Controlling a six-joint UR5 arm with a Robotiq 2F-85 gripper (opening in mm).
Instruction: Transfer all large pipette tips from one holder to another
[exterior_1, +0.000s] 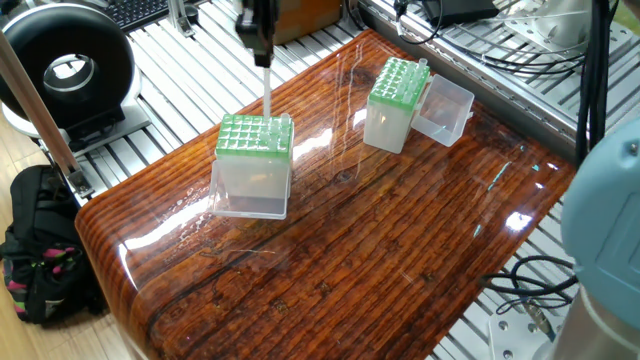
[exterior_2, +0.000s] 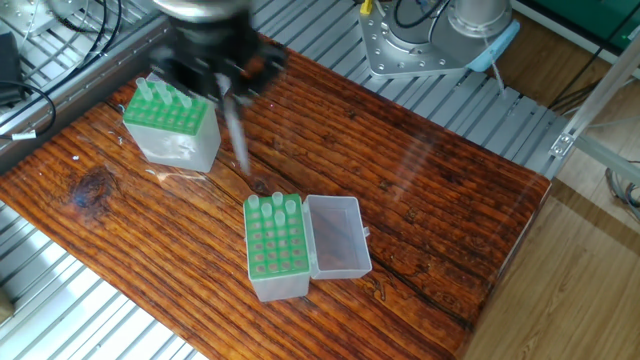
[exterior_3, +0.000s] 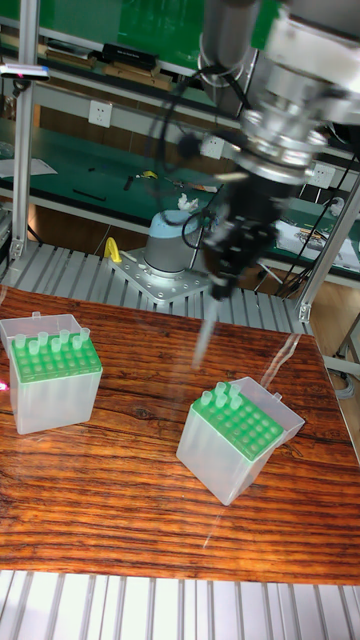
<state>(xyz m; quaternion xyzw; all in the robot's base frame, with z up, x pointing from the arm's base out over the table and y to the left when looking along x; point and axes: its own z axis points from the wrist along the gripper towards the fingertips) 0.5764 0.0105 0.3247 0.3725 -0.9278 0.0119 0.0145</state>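
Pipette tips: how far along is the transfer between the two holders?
Done: several tips stand in the far holder. In hand: the gripper carries one tip, blurred, in the air between the holders. Left: apparently the five tips in the near holder.

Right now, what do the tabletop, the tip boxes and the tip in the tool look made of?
Tabletop: wood grain under a glossy clear coat, going by the bright reflections. Tip boxes: translucent, frosted-looking plastic walls with opaque green perforated tops, probably plastic too. Pipette tip held in the tool: clear whitish plastic, slim and tapered; motion blur hides any finer finish.
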